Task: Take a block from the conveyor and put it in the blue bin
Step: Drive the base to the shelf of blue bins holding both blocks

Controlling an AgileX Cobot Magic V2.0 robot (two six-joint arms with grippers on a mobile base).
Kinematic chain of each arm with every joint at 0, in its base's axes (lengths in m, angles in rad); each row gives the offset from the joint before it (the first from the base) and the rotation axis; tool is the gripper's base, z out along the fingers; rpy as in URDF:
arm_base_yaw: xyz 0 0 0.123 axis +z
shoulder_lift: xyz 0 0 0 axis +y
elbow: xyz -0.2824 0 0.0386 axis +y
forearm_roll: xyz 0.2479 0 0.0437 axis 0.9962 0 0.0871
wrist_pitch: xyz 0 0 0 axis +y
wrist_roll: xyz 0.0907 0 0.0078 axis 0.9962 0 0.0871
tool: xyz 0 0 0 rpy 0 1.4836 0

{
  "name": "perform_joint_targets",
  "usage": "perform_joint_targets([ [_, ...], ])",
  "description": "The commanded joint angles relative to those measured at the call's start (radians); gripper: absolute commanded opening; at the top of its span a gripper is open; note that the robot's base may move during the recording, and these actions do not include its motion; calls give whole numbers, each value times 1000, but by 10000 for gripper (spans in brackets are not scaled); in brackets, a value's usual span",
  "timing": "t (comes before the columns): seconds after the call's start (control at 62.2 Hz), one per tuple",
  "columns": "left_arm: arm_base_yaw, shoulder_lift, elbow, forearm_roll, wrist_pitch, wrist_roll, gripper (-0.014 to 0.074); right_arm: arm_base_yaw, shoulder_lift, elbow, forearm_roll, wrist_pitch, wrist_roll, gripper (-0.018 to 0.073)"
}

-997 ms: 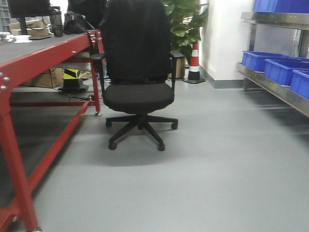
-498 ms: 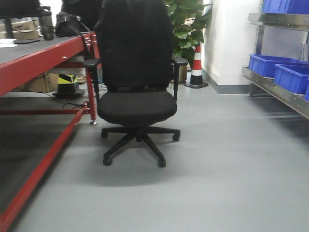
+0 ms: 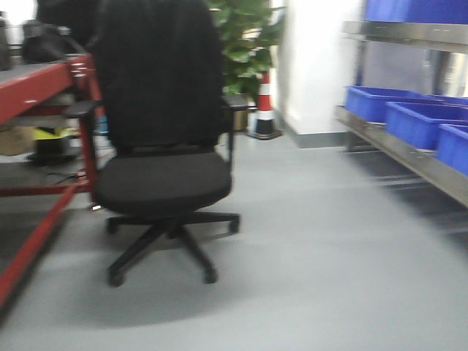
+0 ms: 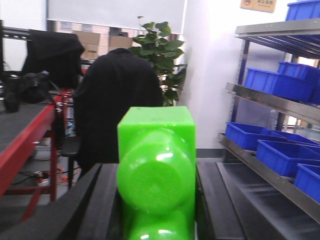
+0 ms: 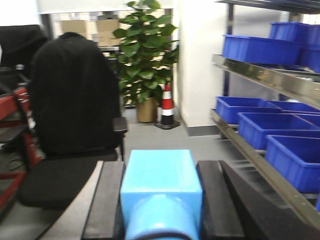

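Observation:
The bright green block [image 4: 156, 150] fills the middle of the left wrist view, stud end toward the camera. My left gripper [image 4: 156, 172] is shut on it, with a black finger [image 4: 97, 200] pressed to each side. My right gripper [image 5: 161, 172] is shut on a light blue block [image 5: 160, 187] in the same way. Several blue bins [image 3: 417, 121] sit on the metal shelving at the right, also seen as the blue bins [image 4: 250, 135] and the blue bins [image 5: 252, 110] in the wrist views. Neither gripper shows in the front view. The conveyor is out of view.
A black office chair [image 3: 161, 161] stands on the grey floor at front left. Behind it is a red-framed table [image 3: 36, 84]. A potted plant [image 3: 245, 36] and a striped cone [image 3: 265, 106] stand by the white wall. The steel shelf edge [image 3: 409, 157] runs along the right.
The front view has swung right and moved forward. The chair and red table slid left and grew larger. The shelf with blue bins now reaches further into the frame.

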Motion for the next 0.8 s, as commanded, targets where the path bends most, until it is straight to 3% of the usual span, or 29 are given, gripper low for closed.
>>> perform_joint_targets([
  [0.0, -6, -1, 2, -6, -18, -2, -111, -2, -2, 4, -1, -25, -5, -162],
  [0.788, -6, -1, 2, -6, -18, -2, -111, -2, -2, 4, -1, -25, -5, -162],
])
